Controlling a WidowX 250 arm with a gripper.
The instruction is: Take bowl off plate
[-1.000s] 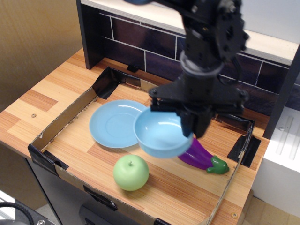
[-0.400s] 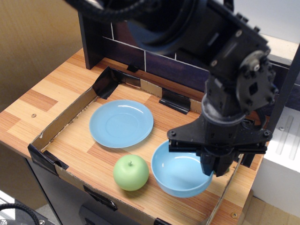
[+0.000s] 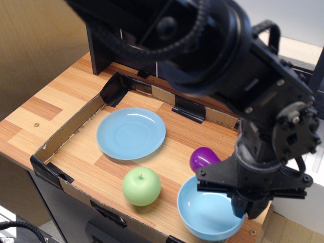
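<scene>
— Bowl (image 3: 210, 215) position? Grip?

— Off the plate (image 3: 130, 132), at the tabletop's front right corner, right of the green apple (image 3: 142, 186). Gripper (image 3: 245, 209) clamped on the far right rim.

— Best way to finish?

— Lower flat inside the cardboard edging (image 3: 71, 126), clear of the purple eggplant (image 3: 203, 158), then release and lift straight up.

Wooden table (image 3: 55, 96) with plate (image 3: 130, 133), apple (image 3: 141, 186), eggplant (image 3: 203, 158).
</scene>
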